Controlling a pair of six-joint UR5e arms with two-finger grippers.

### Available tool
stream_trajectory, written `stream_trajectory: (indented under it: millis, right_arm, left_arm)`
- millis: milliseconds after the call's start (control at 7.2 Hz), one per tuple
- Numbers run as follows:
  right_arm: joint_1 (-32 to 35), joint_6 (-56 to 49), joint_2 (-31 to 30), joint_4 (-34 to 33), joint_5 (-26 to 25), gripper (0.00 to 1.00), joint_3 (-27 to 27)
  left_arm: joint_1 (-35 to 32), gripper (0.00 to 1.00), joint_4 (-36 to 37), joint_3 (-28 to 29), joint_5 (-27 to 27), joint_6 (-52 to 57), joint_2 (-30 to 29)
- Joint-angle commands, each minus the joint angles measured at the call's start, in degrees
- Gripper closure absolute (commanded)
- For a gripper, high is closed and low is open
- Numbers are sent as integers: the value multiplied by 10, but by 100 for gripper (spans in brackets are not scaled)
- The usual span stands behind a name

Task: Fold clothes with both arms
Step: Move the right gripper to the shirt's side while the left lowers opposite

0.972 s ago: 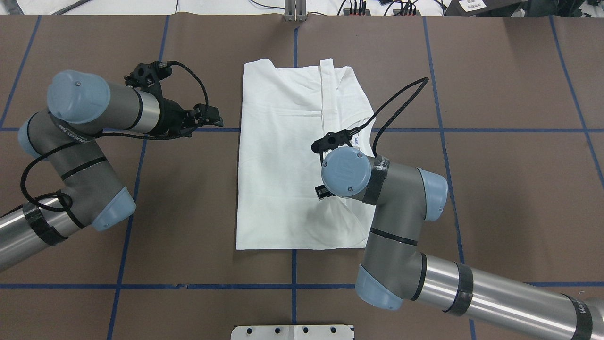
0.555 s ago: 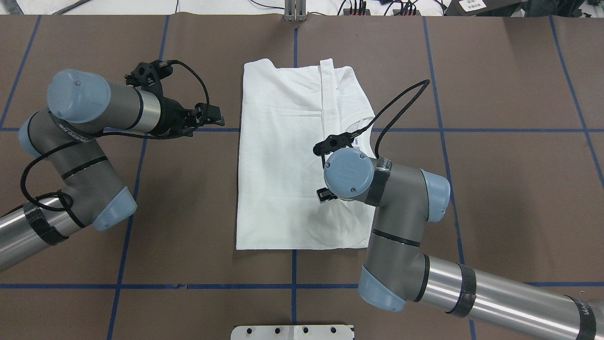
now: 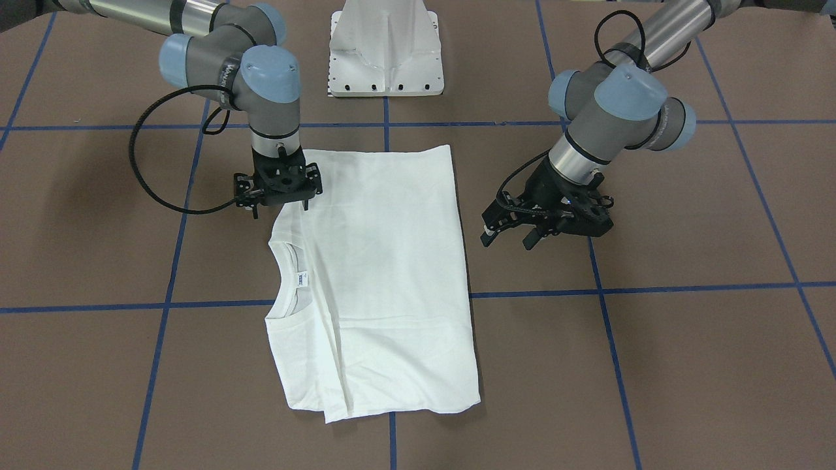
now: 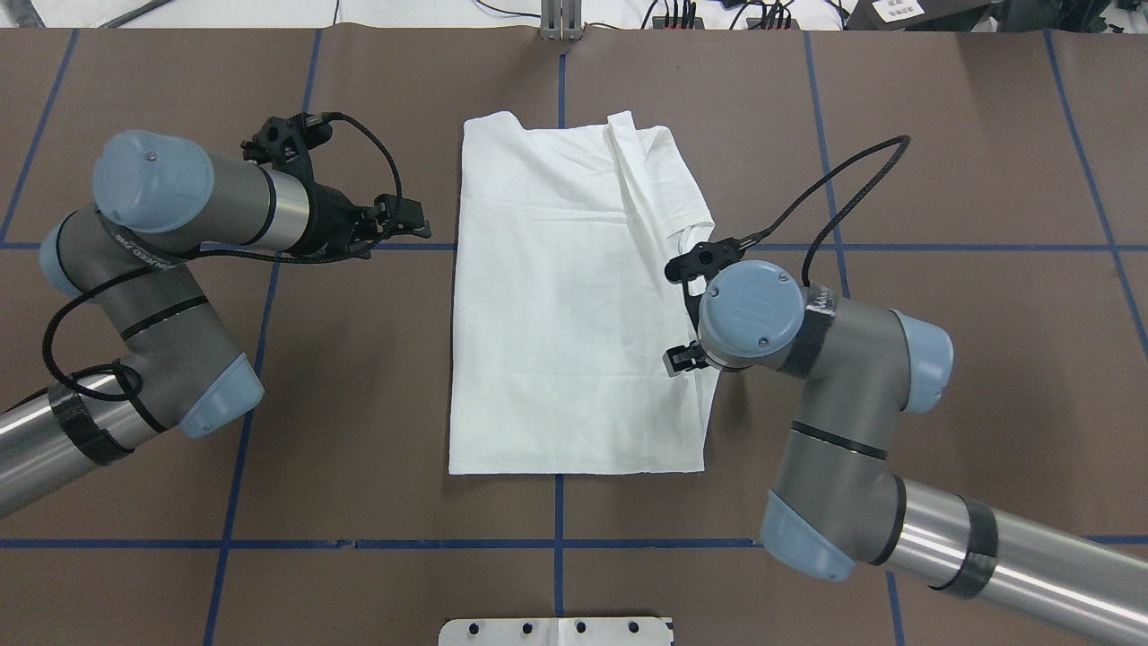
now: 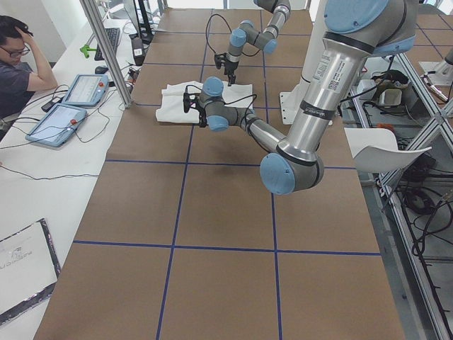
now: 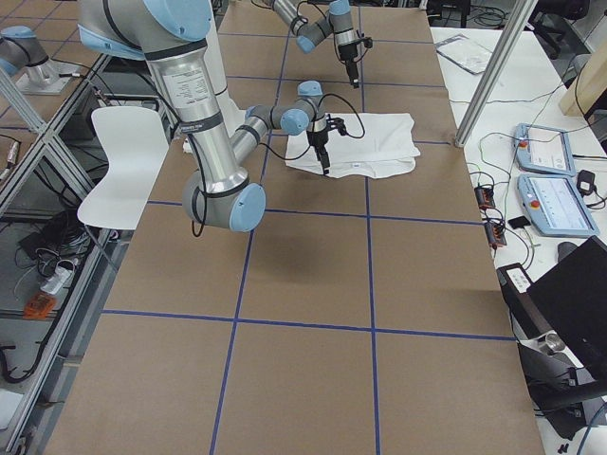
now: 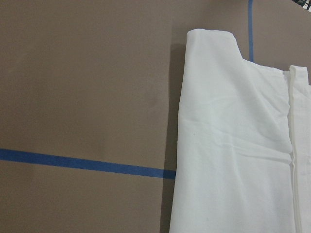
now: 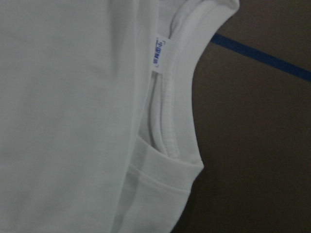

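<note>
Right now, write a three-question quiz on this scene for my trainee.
1. True or false: the left gripper hangs over the shirt.
2. Which shows on the shirt's edge nearest the right gripper? A. a collar with a tag. B. a row of buttons. C. a zip pocket.
3. Fill in: the lines on the table are ____.

Key: 1 false, it is beside the shirt, over bare table. 2 A. 3 blue.
</note>
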Motion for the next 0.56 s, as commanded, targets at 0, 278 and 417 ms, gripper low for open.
stream_trajectory:
  millis: [0, 278, 417]
  right_arm:
    - [15, -6, -54, 0, 8, 0, 41]
    - [30, -13, -21, 1, 21, 0, 41]
    - [33, -13, -15, 1, 31, 0, 50]
  left_arm:
    - [1, 0, 0, 0, 0, 0, -2]
    - [1, 0, 0, 1, 0, 0, -2]
    - [1, 0, 1, -2, -1, 1, -3]
